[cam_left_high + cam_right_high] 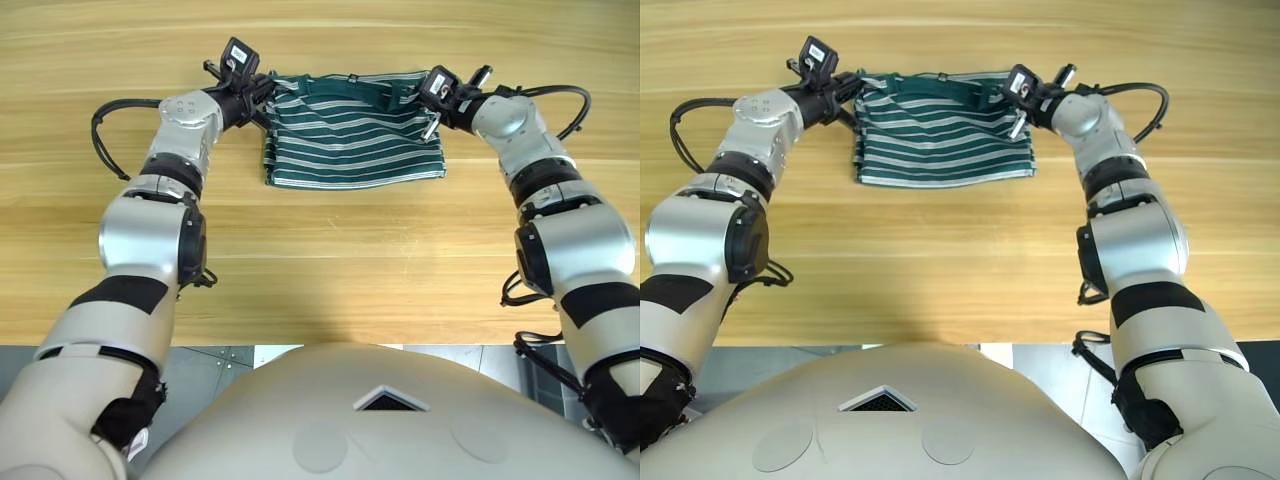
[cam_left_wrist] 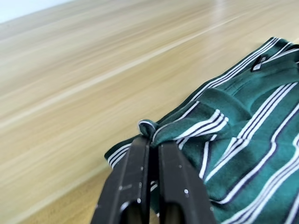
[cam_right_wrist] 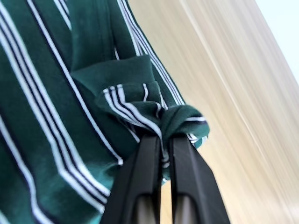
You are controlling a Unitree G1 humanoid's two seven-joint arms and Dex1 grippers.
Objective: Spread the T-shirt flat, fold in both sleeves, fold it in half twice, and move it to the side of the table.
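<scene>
Fingers (image 2: pixel 135 177) of left gripper (image 1: pixel 262 92) and right gripper (image 1: pixel 428 102) were clamped on the two far corners of the T-shirt (image 1: pixel 350 140). On the table (image 1: pixel 320 260) it was laid centrally, far side. Sleeves were judged folded in and one halving possibly done; second halving and move aside were outstanding.

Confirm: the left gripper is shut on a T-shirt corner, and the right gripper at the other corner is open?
No. The left gripper is shut on a T-shirt corner, but the right gripper is shut on its corner too, not open. The right wrist view shows the fabric pinched.
</scene>
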